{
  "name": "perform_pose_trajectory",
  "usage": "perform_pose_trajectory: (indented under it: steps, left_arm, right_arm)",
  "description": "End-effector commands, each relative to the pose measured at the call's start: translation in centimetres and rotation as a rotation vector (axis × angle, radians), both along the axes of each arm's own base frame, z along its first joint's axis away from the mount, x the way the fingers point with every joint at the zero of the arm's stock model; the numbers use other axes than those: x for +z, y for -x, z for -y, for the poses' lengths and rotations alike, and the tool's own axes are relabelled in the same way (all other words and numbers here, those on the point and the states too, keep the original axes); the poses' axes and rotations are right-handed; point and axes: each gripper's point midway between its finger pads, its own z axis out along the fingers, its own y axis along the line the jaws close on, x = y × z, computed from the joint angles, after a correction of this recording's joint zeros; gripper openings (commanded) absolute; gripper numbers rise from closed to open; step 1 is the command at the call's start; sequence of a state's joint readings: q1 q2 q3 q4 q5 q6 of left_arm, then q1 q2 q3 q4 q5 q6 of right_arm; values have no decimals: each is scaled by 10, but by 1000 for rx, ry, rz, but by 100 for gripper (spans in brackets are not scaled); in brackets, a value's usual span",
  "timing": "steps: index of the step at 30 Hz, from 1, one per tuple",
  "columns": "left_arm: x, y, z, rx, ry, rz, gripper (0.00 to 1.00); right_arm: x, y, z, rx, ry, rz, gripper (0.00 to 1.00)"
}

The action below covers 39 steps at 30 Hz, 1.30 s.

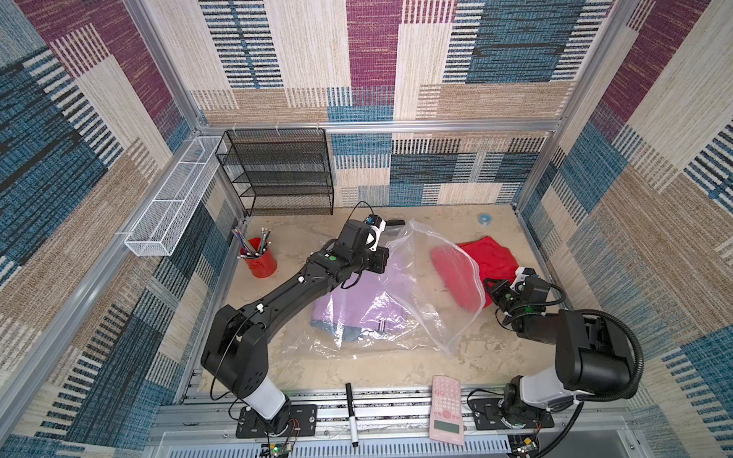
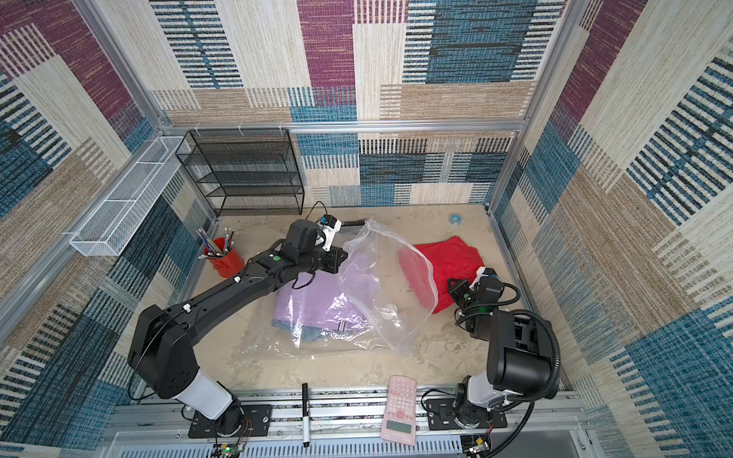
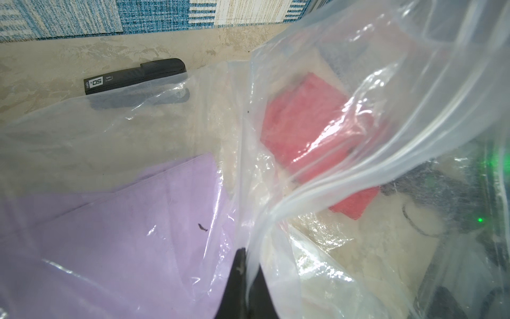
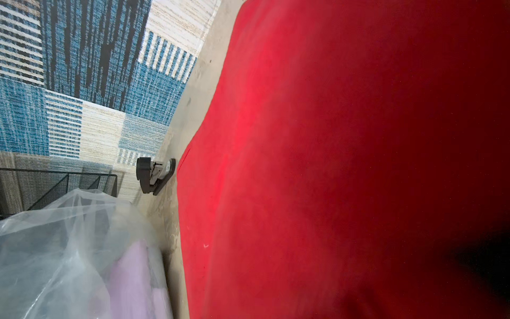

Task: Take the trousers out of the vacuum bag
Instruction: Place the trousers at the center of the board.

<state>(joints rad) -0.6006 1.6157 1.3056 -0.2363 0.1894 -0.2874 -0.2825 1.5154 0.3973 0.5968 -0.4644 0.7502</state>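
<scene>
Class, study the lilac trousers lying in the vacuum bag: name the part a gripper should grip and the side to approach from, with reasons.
Probably best: grip the lilac trousers at the folded corner nearest the mouth of the vacuum bag, coming in low from the right arm's side. The left gripper holds the rim up there; plastic covers every other side.

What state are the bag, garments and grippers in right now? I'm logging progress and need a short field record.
left gripper: shut on the bag's edge, holding it up
right gripper: at the red trousers' edge; jaws hidden
vacuum bag: clear, one side raised, the rest lying flat
red trousers: partly behind bag plastic, partly uncovered
lilac trousers: under the plastic, lying on the denim
denim trousers: only an edge shows beneath the lilac
progress: lilac and denim not yet out
</scene>
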Motion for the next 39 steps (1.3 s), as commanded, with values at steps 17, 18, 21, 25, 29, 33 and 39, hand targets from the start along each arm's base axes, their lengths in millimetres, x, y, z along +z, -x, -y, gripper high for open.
perform_pose_trajectory:
  steps: [17, 18, 21, 25, 29, 33, 39]
  left_arm:
    - [11, -2, 0, -9, -10, 28, 0]
    - [12, -3, 0, -6, -11, 29, 0]
    - [13, -2, 1, -12, -9, 29, 0]
    - [15, -3, 3, -17, -5, 28, 0]
    - [19, -6, 8, -26, 9, 27, 0]
    - [25, -8, 16, -45, 25, 30, 0]
    - [31, -12, 25, -62, 30, 41, 0]
  right_arm:
    - [-19, -50, 37, -156, -125, 27, 6]
    - [-17, -50, 37, -156, -118, 34, 7]
    - [-9, -56, 40, -142, -90, 38, 21]
    - [17, -53, 32, -98, -97, 88, 76]
    - [47, -40, 25, -60, -45, 122, 99]
    - [92, -18, 11, -2, -2, 205, 100]
    - [144, 7, -6, 94, 97, 266, 99]
